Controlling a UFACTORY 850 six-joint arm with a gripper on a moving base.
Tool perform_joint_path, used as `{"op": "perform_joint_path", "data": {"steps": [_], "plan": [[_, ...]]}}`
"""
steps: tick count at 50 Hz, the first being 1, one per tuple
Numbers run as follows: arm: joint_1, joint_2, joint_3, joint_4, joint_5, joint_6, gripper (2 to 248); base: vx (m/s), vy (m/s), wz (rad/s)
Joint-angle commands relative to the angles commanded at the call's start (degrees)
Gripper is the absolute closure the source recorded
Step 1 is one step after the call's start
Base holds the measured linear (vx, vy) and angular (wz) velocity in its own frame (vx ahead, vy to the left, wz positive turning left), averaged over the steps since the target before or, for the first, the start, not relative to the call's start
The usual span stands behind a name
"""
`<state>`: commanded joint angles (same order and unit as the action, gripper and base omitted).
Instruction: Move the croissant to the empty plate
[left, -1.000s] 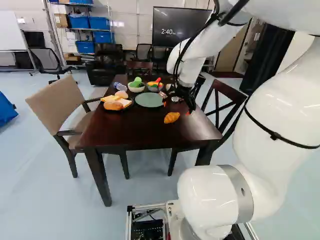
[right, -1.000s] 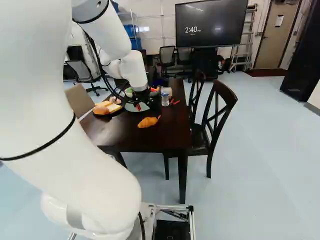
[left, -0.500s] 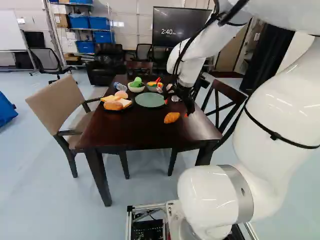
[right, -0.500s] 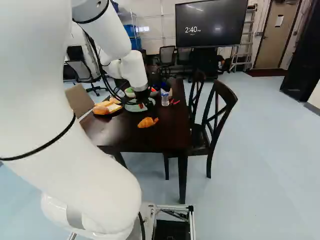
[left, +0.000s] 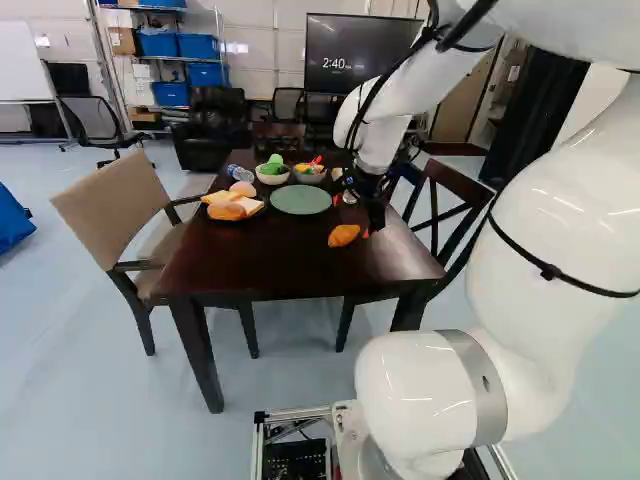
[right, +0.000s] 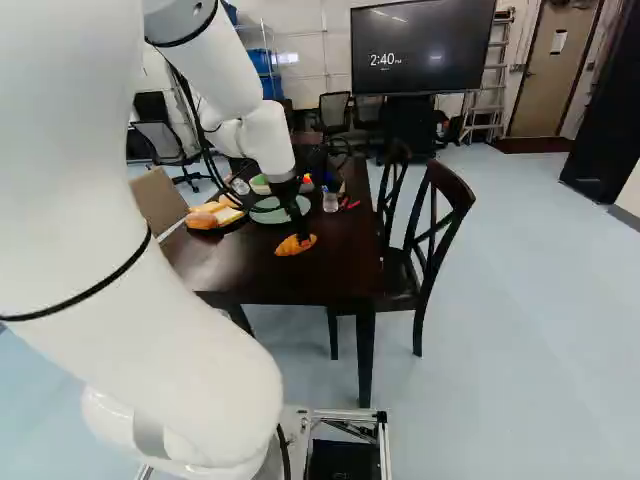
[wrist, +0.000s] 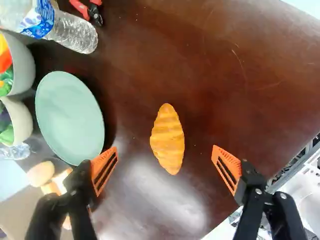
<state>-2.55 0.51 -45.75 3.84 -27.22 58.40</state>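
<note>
Croissant (left: 343, 236) lies on table (left: 280, 265), approx. ctr. of left base view. Gripper (wrist: 165, 150) stands w/ fingers (wrist: 104, 170) wide apart, nil clamped. Risks: off-ctr. descent may roll croissant; finger nearest plate (wrist: 70, 117) may catch rim; excess downward travel may jam tips; shallow grip may slip.

Pale floor (left: 80, 360) bears a dark, perhaps leather armchair (left: 210, 150).

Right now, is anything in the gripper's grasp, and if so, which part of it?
Nothing is held. The gripper is open, its orange pads standing apart on either side of the croissant, with table showing between each pad and it.
</note>
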Motion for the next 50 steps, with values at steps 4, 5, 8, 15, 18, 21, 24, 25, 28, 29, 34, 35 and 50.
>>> {"op": "perform_joint_path", "data": {"steps": [4,5,8,15,18,21,24,25,28,29,34,35,50], "plan": [[0.00,0.00,0.00,0.00,0.00,0.00,3,0.000,0.000,0.000],[0.00,0.00,0.00,0.00,0.00,0.00,3,0.000,0.000,0.000],[0.00,0.00,0.00,0.00,0.00,0.00,3,0.000,0.000,0.000],[0.00,-0.66,-0.13,0.00,0.00,0.00,3,0.000,0.000,0.000],[0.00,-1.21,-0.24,0.00,0.00,0.00,3,0.000,0.000,0.000],[0.00,-1.81,-0.37,0.00,0.00,0.00,3,0.000,0.000,0.000],[0.00,-2.44,-0.50,0.00,0.00,0.00,3,0.000,0.000,0.000],[0.00,-2.66,-0.55,0.00,0.00,0.00,3,0.000,0.000,0.000],[0.00,-3.31,-0.70,0.00,0.00,0.00,3,0.000,0.000,0.000],[0.00,-3.53,-0.75,0.00,0.00,0.00,3,0.000,0.000,0.000],[0.00,-4.65,-1.02,0.00,0.00,0.00,3,0.000,0.000,0.000],[0.00,-4.87,-1.07,0.00,0.00,0.00,3,0.000,0.000,0.000],[0.00,-5.10,-1.13,0.00,0.00,0.00,3,0.000,0.000,0.000]]}}
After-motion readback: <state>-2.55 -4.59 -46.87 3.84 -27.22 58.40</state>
